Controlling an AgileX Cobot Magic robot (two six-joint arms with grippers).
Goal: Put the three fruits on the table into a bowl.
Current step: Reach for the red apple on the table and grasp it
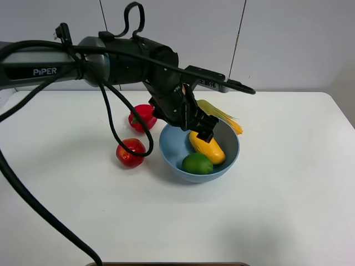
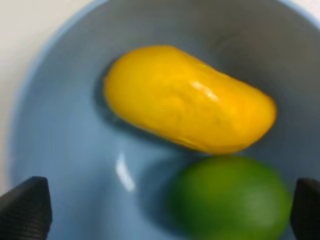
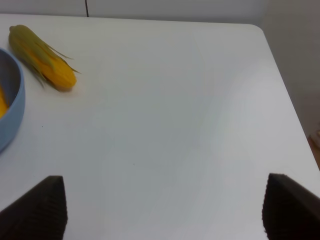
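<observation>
Left gripper [image 2: 166, 207] hovers spread, empty, over the deep light-blue plastic bowl [image 1: 177, 169] holding yellow-orange mango [image 1: 209, 148] and green lime [image 1: 197, 163]; the glossy red apple [image 1: 126, 155] near the bowl risks confusion with the lobed red pepper [image 1: 144, 115].

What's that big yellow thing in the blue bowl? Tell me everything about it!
It is a mango: oblong, smooth and glossy, yellow shading to orange, with a bright glint on its skin. It looks whole, and no stem shows. It lies on its side inside the light-blue bowl, slanted against the inner wall. The green lime sits right against it. The left gripper hangs open just above it, not holding it.
</observation>
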